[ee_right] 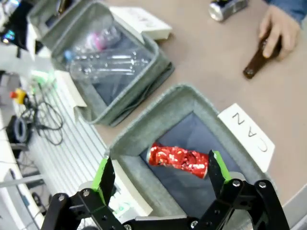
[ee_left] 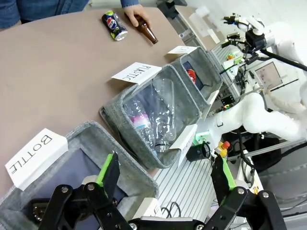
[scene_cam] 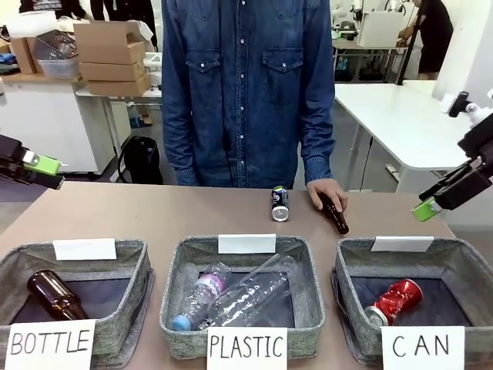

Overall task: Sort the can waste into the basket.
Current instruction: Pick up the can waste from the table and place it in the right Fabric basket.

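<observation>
Grey felt-like fabric, square, soft-walled: the CAN basket [scene_cam: 347, 297] [ee_right: 148, 117] sits at my right on the brown worktop [scene_cam: 154, 216]. Inside it lies the red can [scene_cam: 394, 299] [ee_right: 178, 160] on its side, shiny and crinkled. My right claw [scene_cam: 427, 206] [ee_right: 159, 165] hangs above it, green pads spread wide, gripping nothing. In the rt wrist view the can lies between the two fingertips but lower down, not touching.

The 2nd can, dark blue-black can [scene_cam: 280, 204] [ee_left: 114, 26] w/ silver top, lies on its side at the far mid worktop, well apart from both claws. Just beside it a person's hand [scene_cam: 327, 191] rests on a brown glass bottle [scene_cam: 335, 214].

My left claw [scene_cam: 42, 166] [ee_left: 168, 165] is also wide open and empty, up by the BOTTLE basket [scene_cam: 131, 254], far from either can. Mid basket, PLASTIC basket [scene_cam: 181, 254], holds clear ribbed plastic bottles [scene_cam: 239, 297].
</observation>
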Motion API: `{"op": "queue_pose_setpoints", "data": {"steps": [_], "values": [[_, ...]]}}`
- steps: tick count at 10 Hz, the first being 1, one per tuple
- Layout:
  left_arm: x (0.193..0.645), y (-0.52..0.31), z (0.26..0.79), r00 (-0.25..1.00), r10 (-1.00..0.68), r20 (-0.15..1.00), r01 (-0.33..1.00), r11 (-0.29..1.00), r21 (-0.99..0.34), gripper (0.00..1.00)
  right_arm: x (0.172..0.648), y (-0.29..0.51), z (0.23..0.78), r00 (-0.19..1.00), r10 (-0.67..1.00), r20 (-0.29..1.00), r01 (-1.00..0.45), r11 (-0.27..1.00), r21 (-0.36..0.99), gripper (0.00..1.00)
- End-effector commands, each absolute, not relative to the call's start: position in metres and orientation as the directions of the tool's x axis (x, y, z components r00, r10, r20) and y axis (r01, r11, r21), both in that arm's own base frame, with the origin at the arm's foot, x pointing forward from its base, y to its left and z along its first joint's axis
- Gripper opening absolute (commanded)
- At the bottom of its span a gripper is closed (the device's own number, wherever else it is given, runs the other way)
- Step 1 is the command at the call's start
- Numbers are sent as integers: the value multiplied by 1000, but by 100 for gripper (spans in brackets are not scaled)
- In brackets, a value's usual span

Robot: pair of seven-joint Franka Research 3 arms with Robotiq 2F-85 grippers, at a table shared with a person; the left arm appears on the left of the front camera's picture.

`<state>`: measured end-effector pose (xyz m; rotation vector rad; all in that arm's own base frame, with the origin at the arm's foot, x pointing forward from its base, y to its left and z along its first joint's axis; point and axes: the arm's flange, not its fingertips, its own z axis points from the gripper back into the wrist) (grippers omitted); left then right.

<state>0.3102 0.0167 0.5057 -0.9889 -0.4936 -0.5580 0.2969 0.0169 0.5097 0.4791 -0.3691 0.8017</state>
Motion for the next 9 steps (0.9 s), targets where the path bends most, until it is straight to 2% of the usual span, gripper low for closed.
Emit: {"op": "queue_pose_setpoints", "data": {"steps": [1,2,3,5,7,9], "values": [[309,15,509,762,-204,614,633,435,-641,100,284,9,519,651,562,509,-745,601,290,100],[309,15,509,762,-204,614,633,435,-641,100,297,17,510,642,592,487,-755,599,267,100],[309,15,509,762,-204,614,633,435,-641,100,284,-3,509,672,504,542,-702,667,249,100],[309,15,509,762,-204,614,633,435,-641,100,260,-62,514,737,297,607,-595,711,374,100],[309,15,509,762,-204,614,633,435,-641,100,240,-85,515,738,213,641,-548,742,385,100],[309,15,509,762,-204,614,633,435,-641,100,250,-81,510,744,114,659,-491,761,423,100]]}}
